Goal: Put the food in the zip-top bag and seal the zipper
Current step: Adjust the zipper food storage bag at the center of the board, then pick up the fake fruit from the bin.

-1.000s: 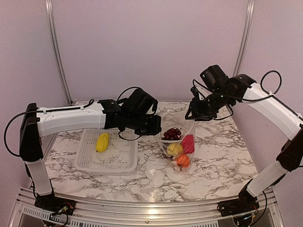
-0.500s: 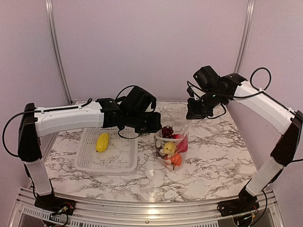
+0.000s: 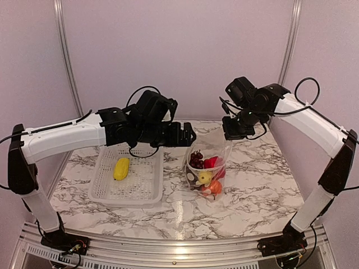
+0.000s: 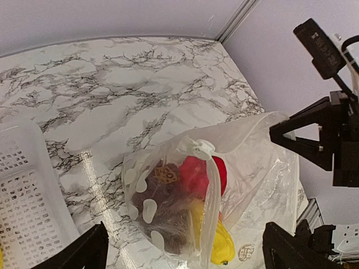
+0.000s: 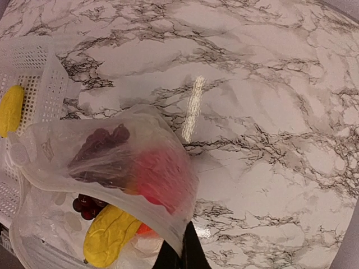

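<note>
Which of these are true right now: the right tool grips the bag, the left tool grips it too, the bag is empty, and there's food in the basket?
1. The right tool is shut on the edge of the zip-top bag. True.
2. The left tool is clamped on the bag too. False: in the left wrist view its fingers stand wide apart.
3. The bag is empty. False: it holds grapes, a red pepper, a yellow fruit and an orange fruit.
4. A yellow piece lies in the white basket. True.
</note>
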`<control>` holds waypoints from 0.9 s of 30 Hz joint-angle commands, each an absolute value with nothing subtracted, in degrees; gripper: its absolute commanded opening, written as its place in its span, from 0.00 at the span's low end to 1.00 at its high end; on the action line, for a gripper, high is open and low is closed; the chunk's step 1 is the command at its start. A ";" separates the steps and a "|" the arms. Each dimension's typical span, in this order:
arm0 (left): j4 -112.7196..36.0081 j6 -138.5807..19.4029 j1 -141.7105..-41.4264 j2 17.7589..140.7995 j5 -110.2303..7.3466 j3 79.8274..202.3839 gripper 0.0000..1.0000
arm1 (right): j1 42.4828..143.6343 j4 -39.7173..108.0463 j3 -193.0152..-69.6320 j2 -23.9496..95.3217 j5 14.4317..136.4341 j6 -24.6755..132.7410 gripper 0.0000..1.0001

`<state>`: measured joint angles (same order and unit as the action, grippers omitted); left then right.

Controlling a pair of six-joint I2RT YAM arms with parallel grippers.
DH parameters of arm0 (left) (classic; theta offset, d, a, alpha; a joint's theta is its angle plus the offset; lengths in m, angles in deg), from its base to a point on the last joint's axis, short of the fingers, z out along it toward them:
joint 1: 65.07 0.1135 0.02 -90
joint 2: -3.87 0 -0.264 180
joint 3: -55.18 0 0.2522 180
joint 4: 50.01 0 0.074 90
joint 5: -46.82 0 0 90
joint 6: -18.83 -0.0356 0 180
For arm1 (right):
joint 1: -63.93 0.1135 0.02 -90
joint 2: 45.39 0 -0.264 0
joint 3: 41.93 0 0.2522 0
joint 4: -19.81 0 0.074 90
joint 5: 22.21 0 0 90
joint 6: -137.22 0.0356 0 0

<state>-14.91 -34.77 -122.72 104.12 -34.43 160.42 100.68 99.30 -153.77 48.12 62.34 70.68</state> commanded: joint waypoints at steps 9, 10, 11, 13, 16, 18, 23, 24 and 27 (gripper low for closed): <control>-7.59 -46.52 -120.92 81.78 -25.13 149.03 0.99 | 100.91 96.43 -150.30 44.35 63.64 68.81 0.00; -7.16 -45.98 -120.92 80.61 -22.07 148.45 0.99 | 100.92 96.41 -150.39 44.34 63.75 68.61 0.00; -6.22 -44.44 -120.92 79.54 -18.27 147.80 0.99 | 100.93 96.41 -150.50 44.41 63.96 68.46 0.00; -1.41 -36.94 -120.48 78.16 -7.63 146.39 0.99 | 100.94 96.48 -150.67 44.43 64.16 68.11 0.00; 3.59 -34.42 -117.54 77.56 -8.24 143.82 0.99 | 100.93 96.43 -150.62 44.43 64.81 67.67 0.00; 4.42 -38.46 -116.18 78.09 -13.33 143.70 0.99 | 100.93 96.48 -150.61 44.51 65.22 67.41 0.00; 10.46 -43.01 -113.93 82.63 -22.00 146.54 0.99 | 100.90 96.41 -150.29 44.68 65.90 67.27 0.00; 11.23 -43.85 -113.33 83.76 -23.82 146.86 0.99 | 100.91 96.33 -150.20 44.76 65.85 67.22 0.00; 13.21 -44.27 -112.35 85.77 -25.62 146.93 0.99 | 100.96 96.12 -149.89 44.71 66.09 67.36 0.00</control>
